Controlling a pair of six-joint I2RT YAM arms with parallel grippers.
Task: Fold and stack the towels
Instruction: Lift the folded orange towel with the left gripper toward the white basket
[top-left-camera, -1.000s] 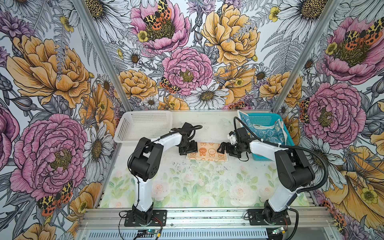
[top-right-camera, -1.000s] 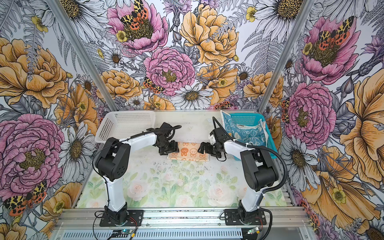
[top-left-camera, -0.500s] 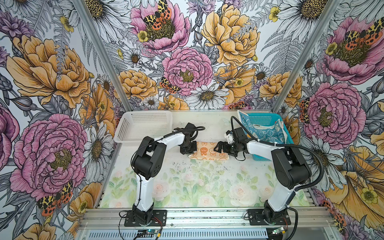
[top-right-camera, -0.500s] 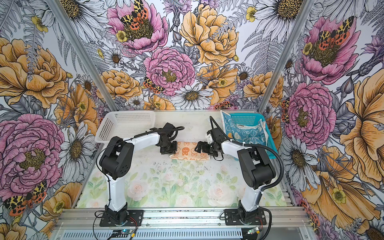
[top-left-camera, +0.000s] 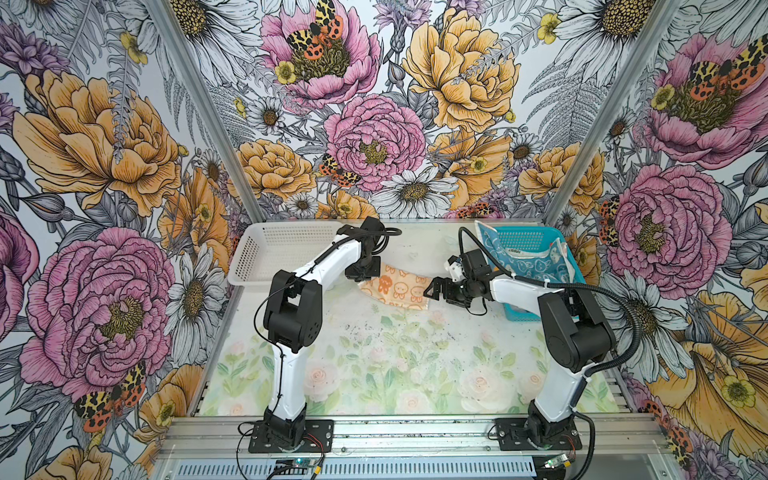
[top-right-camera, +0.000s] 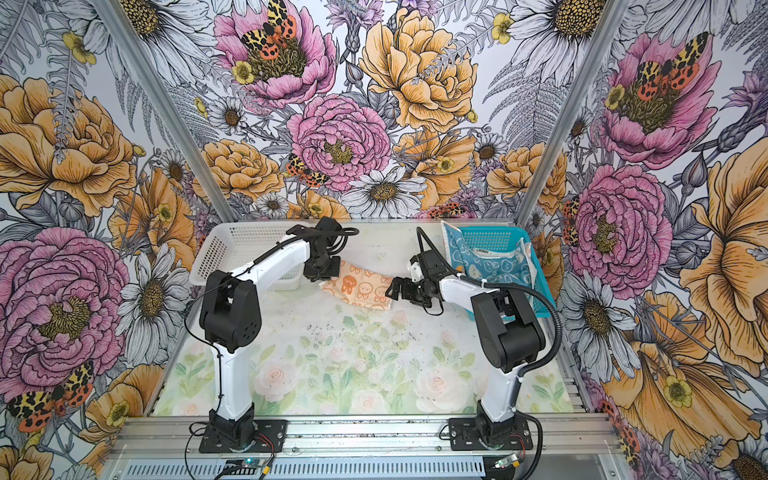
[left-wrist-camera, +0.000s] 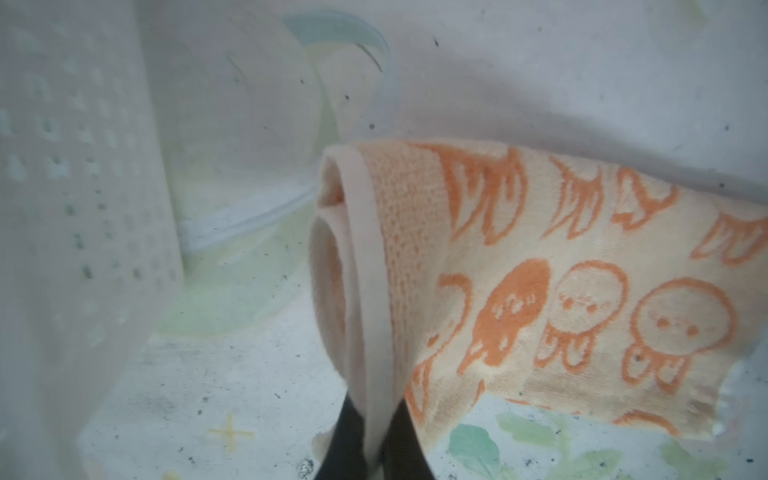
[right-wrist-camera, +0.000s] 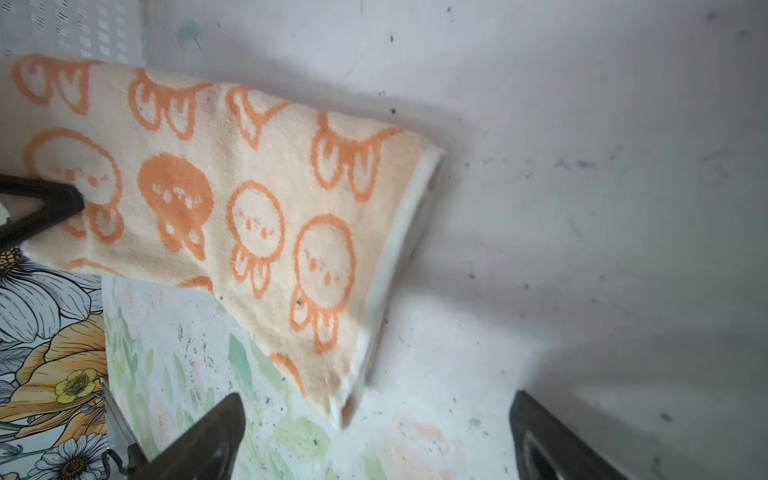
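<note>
Your left claw (left-wrist-camera: 372, 440) is clamped on the white hem of the folded orange bunny towel (top-left-camera: 397, 287), holding that end raised. The rest sags onto the bench (top-left-camera: 374, 353) near its far edge. Your right claw (right-wrist-camera: 376, 397) gapes wide and holds nothing, just beside the towel's other end. Blue towels (top-left-camera: 525, 262) fill the teal basket (top-left-camera: 536, 232) at the far right corner.

Orange bunny towel (top-left-camera: 397, 286) folded, one end raised; blue towels (top-left-camera: 528, 262), apparently crumpled, in teal basket (top-left-camera: 523, 240).

Beside the orange towel (left-wrist-camera: 561, 299) the white basket (left-wrist-camera: 75, 199) is blurred; the towel's far end is cut off
</note>
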